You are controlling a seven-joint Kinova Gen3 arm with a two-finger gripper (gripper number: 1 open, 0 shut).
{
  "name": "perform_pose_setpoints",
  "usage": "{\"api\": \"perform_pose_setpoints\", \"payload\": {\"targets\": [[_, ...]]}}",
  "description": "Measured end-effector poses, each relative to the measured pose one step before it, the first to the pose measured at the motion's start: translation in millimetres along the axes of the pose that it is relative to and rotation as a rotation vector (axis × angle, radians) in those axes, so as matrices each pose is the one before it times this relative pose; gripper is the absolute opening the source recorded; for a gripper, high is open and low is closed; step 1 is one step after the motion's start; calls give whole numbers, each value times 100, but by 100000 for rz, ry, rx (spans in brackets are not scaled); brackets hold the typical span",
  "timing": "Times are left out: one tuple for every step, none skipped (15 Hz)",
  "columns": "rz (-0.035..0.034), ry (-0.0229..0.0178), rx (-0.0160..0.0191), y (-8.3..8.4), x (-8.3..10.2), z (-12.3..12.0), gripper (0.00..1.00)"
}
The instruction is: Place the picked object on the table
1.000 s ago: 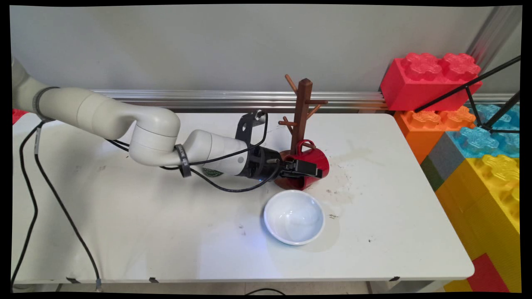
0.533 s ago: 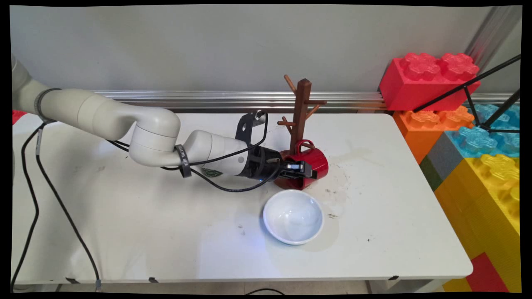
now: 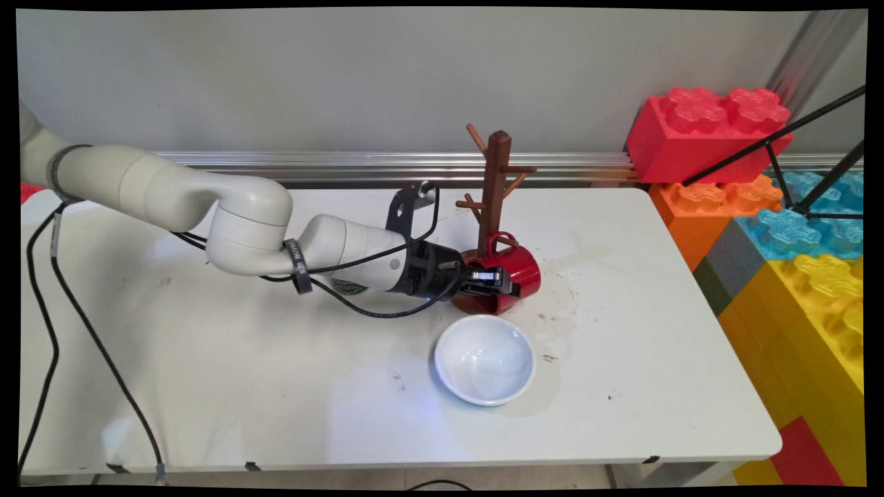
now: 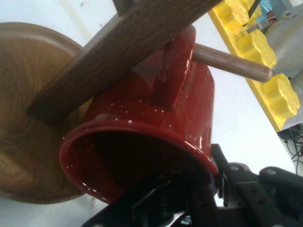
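In the main view you have the gripper [image 3: 498, 284] reaching in low from the left, clamped on the rim of the red mug [image 3: 514, 269]. The mug hangs tilted on the wooden mug tree [image 3: 494, 186], its mouth facing the arm and its handle up over a lower peg. It hangs just above the tree's round base, on the far middle part of the white table [image 3: 207, 359]. A white bowl [image 3: 485, 359] sits just in front of it, near but not touching. To the right, big toy blocks [image 3: 711, 128] are stacked beside the table, with a black tripod leg crossing them. A grey wall and a metal rail run behind. The tabletop shows scuffs and stains near the mug.

In the hand view you look straight into the mug's [image 4: 156, 142] dark mouth. One finger sits inside the rim and the other outside, so the wall is pinched between them. The tree's post [image 4: 118, 52] crosses above the mug, a peg [image 4: 232, 64] pokes out to the right past the handle, and the base [image 4: 28, 118] fills the left.

Judging by the speckled glossy finish, the mug looks like enamel: rigid, fairly light, and slick, so a rim pinch could slip if you tilt it. The handle is hooked over a peg, so watch for snagging.
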Motion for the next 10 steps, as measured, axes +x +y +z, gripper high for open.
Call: {"api": "perform_pose_setpoints", "payload": {"targets": [[-92,86,-172,32,28,-127,0],[-27,121,-271,42,29,-142,0],[103,105,-379,67,34,-148,0],[241,112,-521,86,43,-159,0],[198,142,-462,66,26,-166,0],[171,91,-295,52,25,-89,0],[285,193,-495,74,31,-182,0],[265,286,-605,123,18,-210,0],[460,151,-828,181,65,-126,0],[293,339,-569,120,88,-147,0]]}}
